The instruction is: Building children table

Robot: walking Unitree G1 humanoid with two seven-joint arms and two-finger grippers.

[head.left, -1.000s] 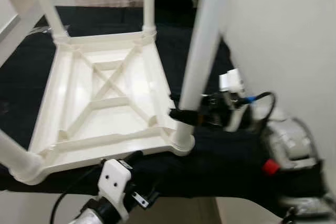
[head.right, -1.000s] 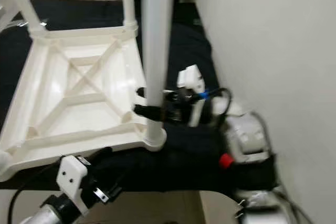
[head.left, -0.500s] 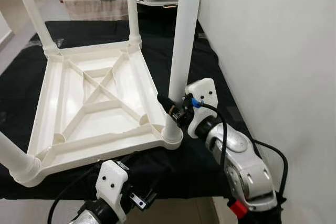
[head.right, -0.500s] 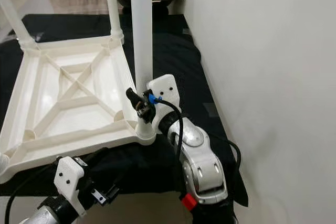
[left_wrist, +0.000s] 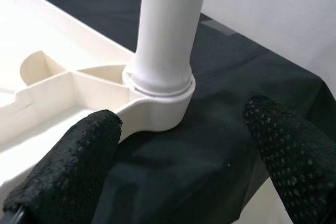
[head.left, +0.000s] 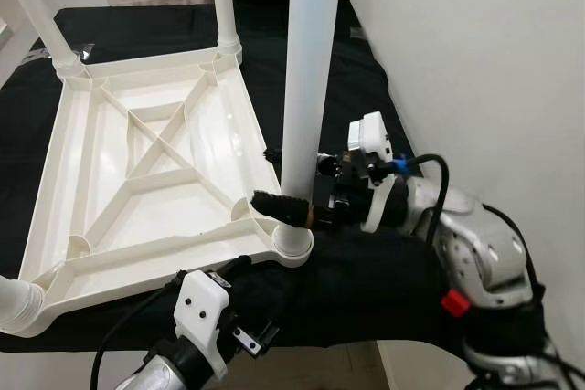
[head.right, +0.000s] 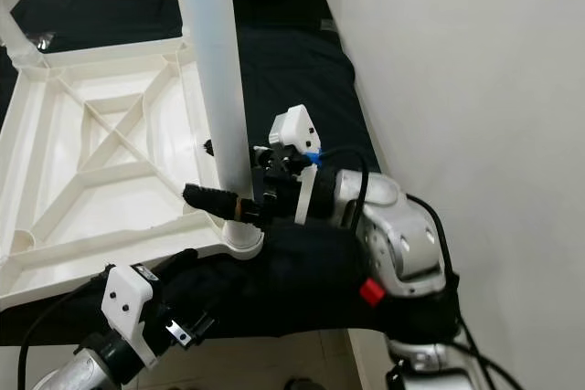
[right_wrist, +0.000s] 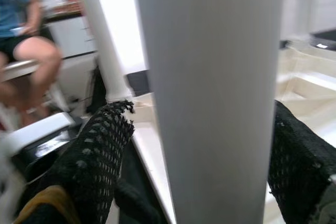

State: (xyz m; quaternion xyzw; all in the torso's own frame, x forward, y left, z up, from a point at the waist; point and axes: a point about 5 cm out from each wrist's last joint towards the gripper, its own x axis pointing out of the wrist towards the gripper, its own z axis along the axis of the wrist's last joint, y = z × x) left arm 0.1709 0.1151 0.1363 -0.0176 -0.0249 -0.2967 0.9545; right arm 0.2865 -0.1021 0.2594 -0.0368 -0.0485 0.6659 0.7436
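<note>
Black-fingered left pincer (left_wrist: 178, 145) spread open, empty, just short of the near leg socket (left_wrist: 157, 100) | right pincer (head.left: 294, 191) straddles near leg (head.left: 306, 70) low down, fingers either side, firm grip unclear | white upturned children table (head.left: 146, 166) lies on black-covered worktop (head.left: 366, 262), legs up, behind the leg

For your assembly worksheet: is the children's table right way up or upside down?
Upside down: the table top lies on the black cloth, ribbed underside up, and its legs point upward.
</note>
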